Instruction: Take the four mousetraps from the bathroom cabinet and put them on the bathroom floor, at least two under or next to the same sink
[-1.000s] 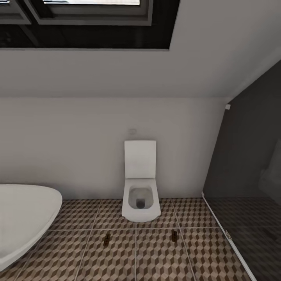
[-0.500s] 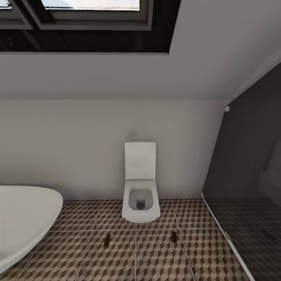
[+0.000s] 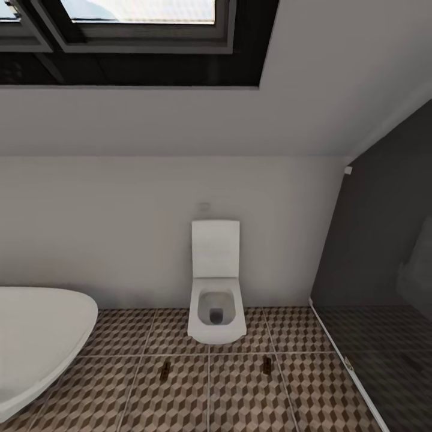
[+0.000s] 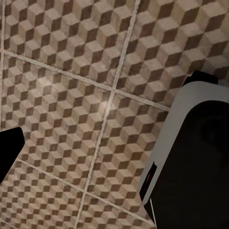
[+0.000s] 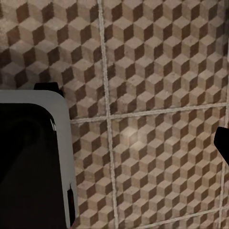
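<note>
Two small dark-brown slips, most likely mousetraps (image 3: 163, 370) (image 3: 267, 364), lying flat on the cube-patterned floor (image 3: 240, 396) in the head view, well apart from each other, one to each side in front of the toilet (image 3: 216, 300). Too small to make out metal parts or a red mark.

Compared with a second ago: whole head picture slid slightly, window frame (image 3: 144, 45) and toilet lid sitting a touch lower, bathtub (image 3: 36, 342) rim likewise. Read as a move of the camera, not of the things; both slips in the same spots on the tiles. Probably a robot under way, between one drop and the next fetch from the cabinet. No telling from here how near these two lie to the sink.

From the wrist views, something missing from the head view: close tiles and pale grout, plus the grey-and-black bulk of the robot's own body (image 4: 191, 157) (image 5: 33, 157), so both arms apparently hanging low beside the base. Only a black sliver at the edge of each (image 4: 9, 152) (image 5: 223, 143), perhaps a finger. Left claw and right claw: cannot tell whether apart or together, nor whether carrying anything.

From the head view alone: toilet, tub, dark shower screen (image 3: 384, 270).
</note>
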